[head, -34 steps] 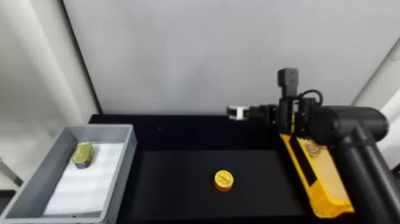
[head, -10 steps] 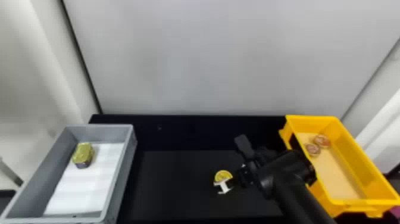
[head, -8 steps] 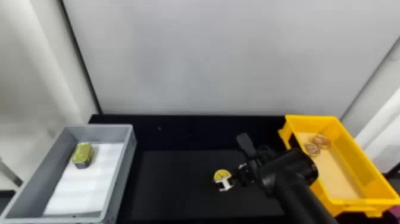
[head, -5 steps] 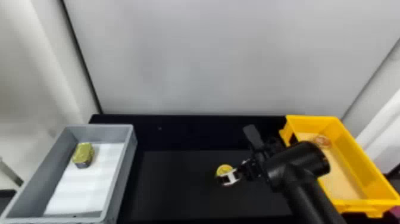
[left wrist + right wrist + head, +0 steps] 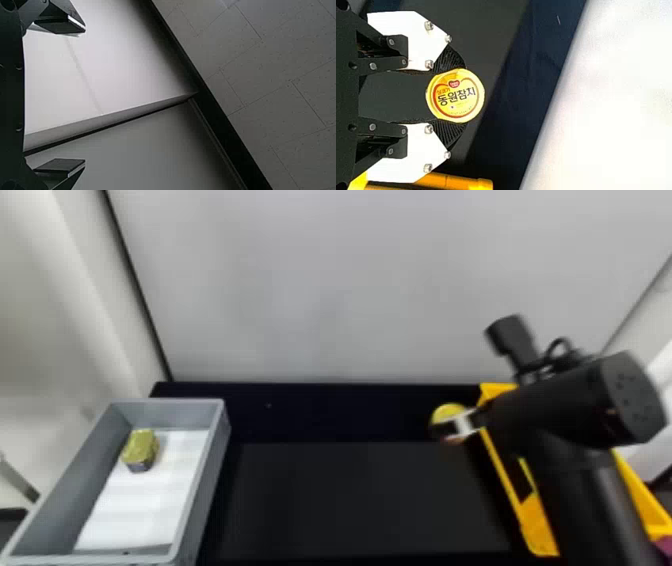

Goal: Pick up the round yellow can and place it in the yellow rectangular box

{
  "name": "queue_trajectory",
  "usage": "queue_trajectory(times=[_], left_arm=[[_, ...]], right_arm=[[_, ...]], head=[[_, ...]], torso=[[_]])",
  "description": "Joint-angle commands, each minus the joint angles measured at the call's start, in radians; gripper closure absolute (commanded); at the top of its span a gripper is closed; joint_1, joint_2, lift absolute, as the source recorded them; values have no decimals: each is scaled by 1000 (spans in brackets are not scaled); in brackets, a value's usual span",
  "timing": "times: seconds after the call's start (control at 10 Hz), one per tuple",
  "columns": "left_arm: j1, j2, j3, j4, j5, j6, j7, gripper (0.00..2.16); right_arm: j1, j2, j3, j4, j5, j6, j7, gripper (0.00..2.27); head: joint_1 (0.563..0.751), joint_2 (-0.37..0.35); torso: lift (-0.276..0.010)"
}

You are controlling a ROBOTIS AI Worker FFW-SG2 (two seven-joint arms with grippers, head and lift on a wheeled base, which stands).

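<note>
The left end effector point(image 5: 84, 95) gapes wide and empty, one gray bin point(image 5: 201, 485) with one gold-topped tin point(image 5: 140, 446) and one yellow rectangular box point(image 5: 537, 525) sit on the black surface point(image 5: 360, 500), and farther back the right end effector point(image 5: 444, 428), partly closed, grips one round yellow can point(image 5: 448, 411) near the box's left rim.

We're looking down from the head, at panels point(image 5: 119, 59) from left wrist, closely from right (head sharing the can point(image 5: 448, 411)).
</note>
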Motion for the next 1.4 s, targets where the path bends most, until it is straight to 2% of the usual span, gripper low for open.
queue_trajectory(times=[0.0, 0.2, 0.3, 0.5, 0.7, 1.0, 1.2, 1.3], left_arm=[[0, 5, 1, -2, 0, 1, 0, 96], [-1, 6, 0, -2, 0, 1, 0, 96], [-4, 8, -3, 0, 0, 1, -1, 96], [-10, 13, -12, 4, 0, 6, -3, 96], [-13, 13, -15, 6, 0, 6, -3, 96], [-16, 16, -17, 6, 0, 8, -6, 96], [-15, 16, -14, 6, 0, 8, -7, 96], [-15, 16, -14, 6, 0, 8, -9, 96]], right_arm=[[-35, -52, -90, -7, 149, 13, 34, 751], [-29, -117, -191, 18, 161, 2, 12, 751], [-26, -137, -252, 45, 159, -10, 9, 751], [-17, -146, -387, 67, 104, -50, -42, 751], [-23, -143, -492, 93, -66, -101, -246, 751], [-26, -143, -616, 223, -321, -174, -464, 751], [5, -146, -691, 329, -694, -259, -729, 751], [28, -160, -703, 387, -867, -309, -831, 751]], head=[[694, -78], [694, -78], [694, -78], [694, -78], [694, -78], [694, -78], [694, -78], [694, -78]], torso=[[-2], [-2], [-2], [-2], [-2], [-2], [-2], [-2]])
